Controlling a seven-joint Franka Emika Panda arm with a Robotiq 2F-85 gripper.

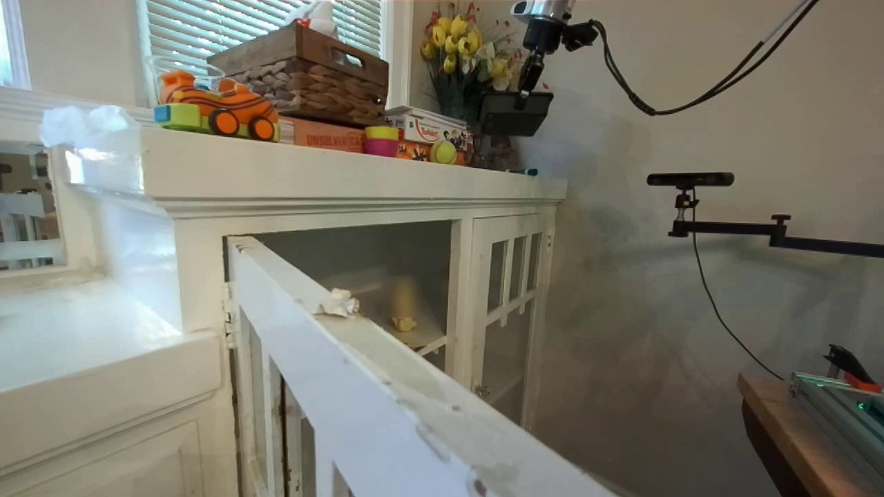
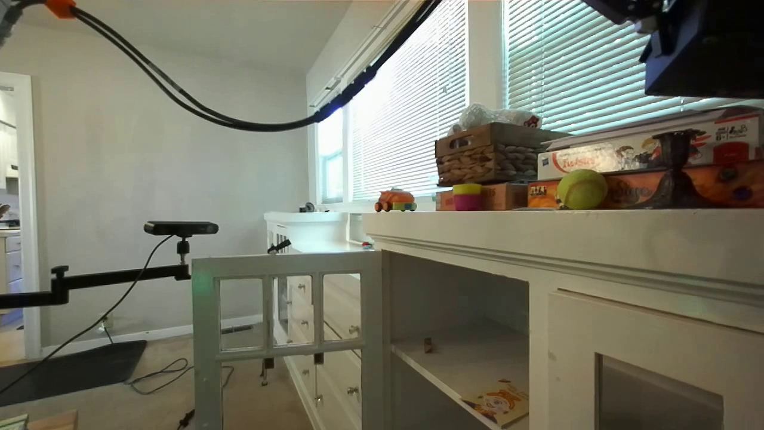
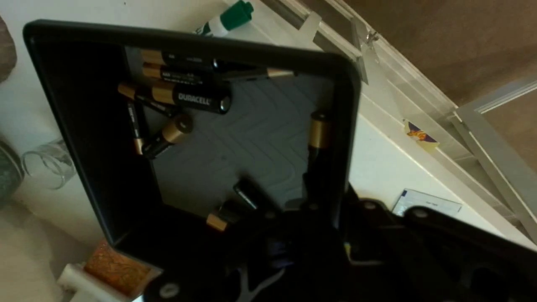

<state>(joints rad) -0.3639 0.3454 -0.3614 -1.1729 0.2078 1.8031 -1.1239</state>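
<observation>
Hanging from claw (image 1: 525,97), black bin (image 3: 96,126), batteries (image 3: 194,98) inside

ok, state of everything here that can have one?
Black bin: held above the counter
End effector: shut on the bin
Batteries: loose inside the bin
One cabinet door: swung open
Another cabinet door: shut
Window blinds: lowered
Green marker: lying on the counter
Toy car: upright on its wheels
Candlestick: upright

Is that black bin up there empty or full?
Partly filled: the wrist view shows batteries lying in the black bin, its bottom partly bare.
</observation>
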